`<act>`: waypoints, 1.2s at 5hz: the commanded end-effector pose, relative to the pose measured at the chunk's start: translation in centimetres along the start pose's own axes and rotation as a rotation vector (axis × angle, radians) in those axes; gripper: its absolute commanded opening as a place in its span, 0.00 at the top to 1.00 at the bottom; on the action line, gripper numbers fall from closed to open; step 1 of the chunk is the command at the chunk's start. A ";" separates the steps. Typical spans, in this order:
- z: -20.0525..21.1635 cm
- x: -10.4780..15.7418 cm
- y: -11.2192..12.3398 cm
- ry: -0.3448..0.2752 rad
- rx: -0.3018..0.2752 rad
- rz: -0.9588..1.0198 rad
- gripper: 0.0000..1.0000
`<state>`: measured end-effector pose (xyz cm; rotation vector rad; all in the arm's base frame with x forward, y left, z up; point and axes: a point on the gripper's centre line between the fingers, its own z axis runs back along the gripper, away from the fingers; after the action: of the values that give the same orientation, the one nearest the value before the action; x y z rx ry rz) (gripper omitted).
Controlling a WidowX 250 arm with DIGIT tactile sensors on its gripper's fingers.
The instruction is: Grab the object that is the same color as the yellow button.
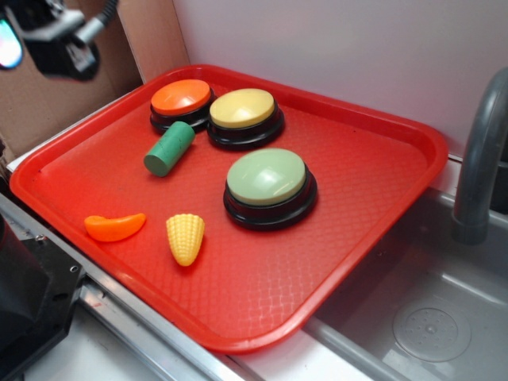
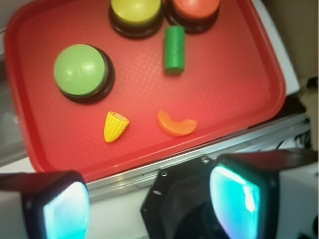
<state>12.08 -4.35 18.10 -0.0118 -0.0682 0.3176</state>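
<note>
Lying near the front edge of the red tray, the corn cob sits between the orange slice and the green button; the yellow button is farther back. From the wrist, the gripper hangs spread open, clear of the tray and corn cob.

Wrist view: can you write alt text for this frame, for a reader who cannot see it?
A red tray seen from above holds a yellow toy corn cob and an orange slice near its front edge. Behind them stand a green cylinder and green, yellow and orange push buttons. The open gripper hangs clear of the tray.
</note>
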 end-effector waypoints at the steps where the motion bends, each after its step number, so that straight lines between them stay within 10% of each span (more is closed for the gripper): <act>1: -6.6 1.0 -2.0 0.024 -0.048 0.114 0.00; 6: -17.4 0.7 -5.2 -0.096 -0.094 0.200 0.00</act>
<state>15.14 -8.83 0.92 -0.0845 -0.1723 0.5129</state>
